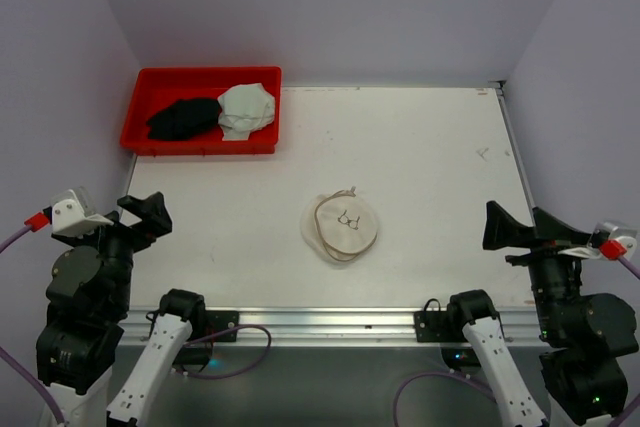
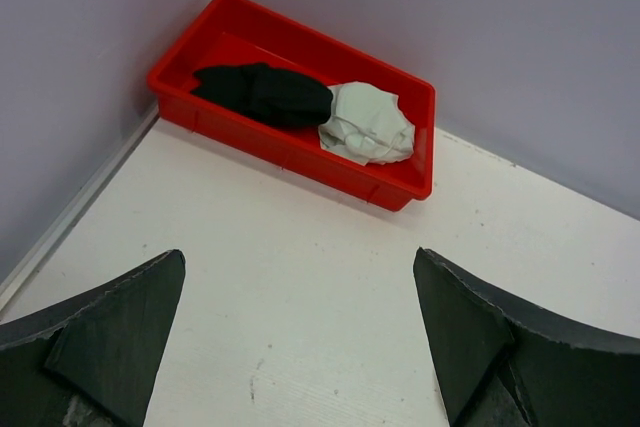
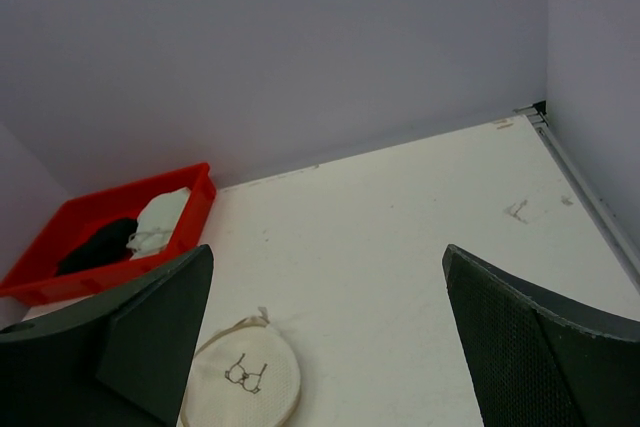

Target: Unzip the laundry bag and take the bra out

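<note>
Laundry bag sits flat on the white table, approx. mid-table and a bit toward the near edge, between your two arms and well apart from both. It's a round, cream-white pouch of soft mesh fabric with a slightly rumpled outline. The circular face is up and has a small black line drawing of a bra at its centre. A thin darker line runs round the rim, and a small tab sticks out at the far edge. Whether the zip is closed, you can't tell at this res. Your left gripper is spread wide w/ nothing between its dark, wedge-shaped fingers; it hangs over bare table at the left side. Your right gripper is likewise spread wide and holding nothing, at the right side, w/ the bag below and left of centre in its wrist view. Far-left corner: a red tray, rectangular, glossy hard plastic w/ a raised rim. Inside it are a bunched black cloth and, touching it on the right, a crumpled white cloth.
</note>
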Robot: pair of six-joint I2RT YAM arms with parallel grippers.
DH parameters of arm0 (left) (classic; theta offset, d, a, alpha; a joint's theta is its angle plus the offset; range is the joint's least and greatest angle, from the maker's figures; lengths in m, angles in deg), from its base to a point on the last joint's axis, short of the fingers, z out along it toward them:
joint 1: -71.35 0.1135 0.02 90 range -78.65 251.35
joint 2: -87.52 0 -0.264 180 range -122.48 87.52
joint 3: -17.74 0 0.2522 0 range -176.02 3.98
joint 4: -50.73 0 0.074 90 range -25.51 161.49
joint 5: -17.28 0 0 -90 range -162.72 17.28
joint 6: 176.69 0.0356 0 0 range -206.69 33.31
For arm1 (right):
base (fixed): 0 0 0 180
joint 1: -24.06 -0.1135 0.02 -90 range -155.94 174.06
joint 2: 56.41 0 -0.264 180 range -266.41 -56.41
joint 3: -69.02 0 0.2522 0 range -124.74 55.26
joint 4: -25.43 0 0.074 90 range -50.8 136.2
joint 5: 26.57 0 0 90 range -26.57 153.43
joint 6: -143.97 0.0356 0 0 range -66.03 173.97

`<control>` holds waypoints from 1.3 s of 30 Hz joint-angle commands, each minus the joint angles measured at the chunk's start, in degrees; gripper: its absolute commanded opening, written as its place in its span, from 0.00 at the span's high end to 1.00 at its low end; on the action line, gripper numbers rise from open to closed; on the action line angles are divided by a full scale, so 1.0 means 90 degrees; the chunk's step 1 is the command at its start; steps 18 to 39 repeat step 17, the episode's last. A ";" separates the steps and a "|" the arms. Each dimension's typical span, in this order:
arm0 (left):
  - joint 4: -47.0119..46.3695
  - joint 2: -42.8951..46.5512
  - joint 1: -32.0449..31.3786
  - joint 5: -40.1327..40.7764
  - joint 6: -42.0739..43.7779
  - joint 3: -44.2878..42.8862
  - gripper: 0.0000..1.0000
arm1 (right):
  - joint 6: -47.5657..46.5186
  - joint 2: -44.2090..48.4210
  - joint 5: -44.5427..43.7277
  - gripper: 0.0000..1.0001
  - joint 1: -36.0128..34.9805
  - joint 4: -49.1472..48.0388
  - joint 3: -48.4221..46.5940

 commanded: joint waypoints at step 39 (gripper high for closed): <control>-0.0121 -0.0136 -0.0069 -0.0111 -0.0197 0.0259 0.00 | -0.0184 0.0144 0.0155 0.01 -0.0003 -0.0308 0.0081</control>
